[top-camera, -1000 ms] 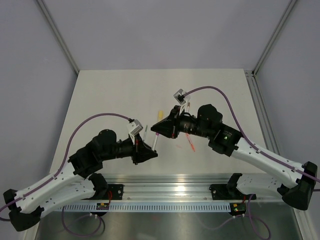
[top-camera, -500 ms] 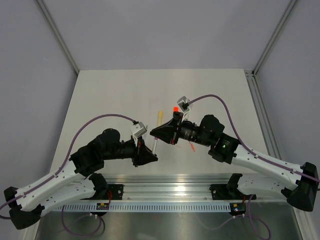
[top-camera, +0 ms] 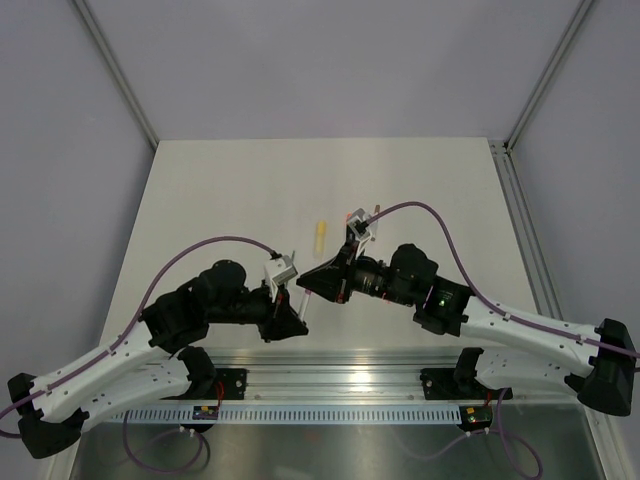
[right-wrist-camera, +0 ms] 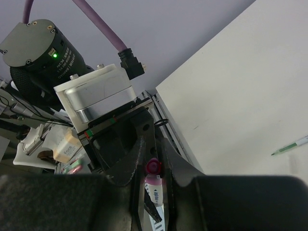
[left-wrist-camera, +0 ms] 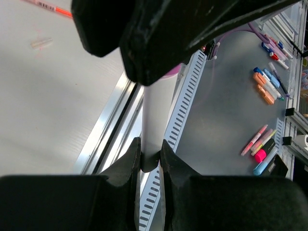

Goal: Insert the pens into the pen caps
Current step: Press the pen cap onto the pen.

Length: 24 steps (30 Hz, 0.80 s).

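Okay, my left gripper pinches a thin white plastic pen, right gripper a short magenta cap (nose to nose). Pen's axis points straight into it.

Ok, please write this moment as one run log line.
left gripper: shut on white pen | right gripper: shut on pink cap | cap at pen end, seating unclear

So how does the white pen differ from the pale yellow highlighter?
The white pen is clamped in the left gripper, meeting a magenta piece held by the right gripper; the pale yellow highlighter lies loose on the table, away from both. The pen is white, the highlighter yellow.
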Each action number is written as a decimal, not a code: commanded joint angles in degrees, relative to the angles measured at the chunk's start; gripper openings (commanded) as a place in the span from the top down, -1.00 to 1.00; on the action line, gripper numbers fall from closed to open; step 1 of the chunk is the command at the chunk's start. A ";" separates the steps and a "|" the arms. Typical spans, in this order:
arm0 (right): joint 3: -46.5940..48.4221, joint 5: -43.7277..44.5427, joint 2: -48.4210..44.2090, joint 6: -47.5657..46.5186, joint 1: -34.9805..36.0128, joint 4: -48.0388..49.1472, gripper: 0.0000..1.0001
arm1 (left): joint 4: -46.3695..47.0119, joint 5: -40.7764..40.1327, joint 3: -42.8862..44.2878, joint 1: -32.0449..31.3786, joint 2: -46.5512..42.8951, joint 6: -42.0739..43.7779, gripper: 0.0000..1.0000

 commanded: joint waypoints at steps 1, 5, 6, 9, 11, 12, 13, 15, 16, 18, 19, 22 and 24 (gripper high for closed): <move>-5.56 -10.63 2.38 3.30 7.28 -20.40 1.00 | 24.40 -9.20 7.95 1.90 -1.10 -0.15 1.00; -9.08 -7.74 2.37 7.25 9.74 -16.27 1.00 | 23.96 -9.64 8.56 1.98 -1.18 0.47 1.00; -9.87 -6.68 2.72 7.87 10.27 -14.61 1.00 | 23.96 -9.81 8.47 1.99 -1.27 0.38 1.00; -12.07 -5.19 4.65 9.54 12.38 -9.25 1.00 | 24.31 -9.55 8.47 2.07 -1.10 0.29 1.00; -13.04 -4.57 6.49 10.33 13.61 -7.74 1.00 | 24.40 -9.20 8.74 2.34 -0.83 0.29 1.00; -13.30 -3.43 6.77 10.60 14.14 -6.52 1.00 | 24.57 -9.11 8.74 2.51 -0.75 0.21 1.00; -14.00 -2.90 6.94 10.86 14.66 -5.72 1.00 | 25.10 -8.41 8.74 3.04 -0.66 0.03 1.00; -14.97 -2.37 7.91 12.18 16.07 -2.48 1.00 | 26.06 -6.84 8.47 4.26 -0.13 -0.76 1.00; -14.98 -2.19 8.43 12.44 16.51 -2.11 1.00 | 26.33 -6.22 8.47 4.79 0.13 -1.02 1.00; -15.15 -1.66 9.93 13.06 17.48 -2.02 1.00 | 27.03 -4.73 8.30 5.76 0.57 -1.64 1.00; -15.33 -1.66 10.28 13.24 17.66 -2.11 1.00 | 27.04 -4.63 8.30 6.20 0.57 -1.73 1.00; -15.86 -1.14 9.58 13.76 18.18 -4.03 1.00 | 26.34 -5.24 8.30 6.29 0.22 -1.20 1.00; -15.51 -0.17 9.41 13.68 19.41 -7.63 1.00 | 25.64 -5.59 8.47 6.29 0.22 -0.94 1.00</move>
